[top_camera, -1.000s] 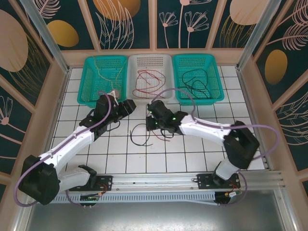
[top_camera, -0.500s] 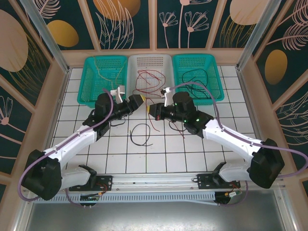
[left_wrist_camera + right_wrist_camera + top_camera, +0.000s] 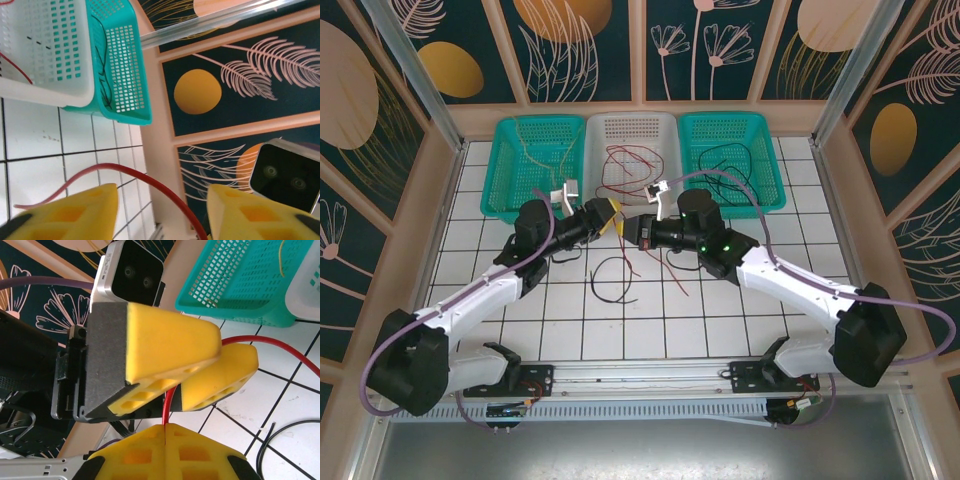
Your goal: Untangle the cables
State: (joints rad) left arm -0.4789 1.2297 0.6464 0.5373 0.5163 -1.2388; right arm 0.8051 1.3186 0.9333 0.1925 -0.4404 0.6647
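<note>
My right gripper [image 3: 631, 230] is shut on a thin red cable [image 3: 633, 256] above the middle tiles; in the right wrist view its pads [image 3: 150, 452] pinch the red cable [image 3: 169, 402] at the seam. My left gripper [image 3: 613, 216] faces it, almost touching. It is open, and its yellow fingers [image 3: 170, 335] straddle the same cable. In the left wrist view the red cable [image 3: 145, 182] arcs through the gap of the left gripper [image 3: 162, 200] without being pinched. The loose end hangs to the tiles. A black cable [image 3: 607, 280] loops on the floor below.
Three baskets line the back: a teal one [image 3: 505, 165] with tan cables, a white one [image 3: 595, 150] with red cables, a teal one [image 3: 770, 160] with black cables. More black cable [image 3: 672, 268] lies under the right arm. Pink frame walls close in the sides.
The right gripper rose higher above the tiles, lifting the red cable, and turned toward the left gripper. The left gripper moved right to meet it, opened wide, then narrowed around the cable.
</note>
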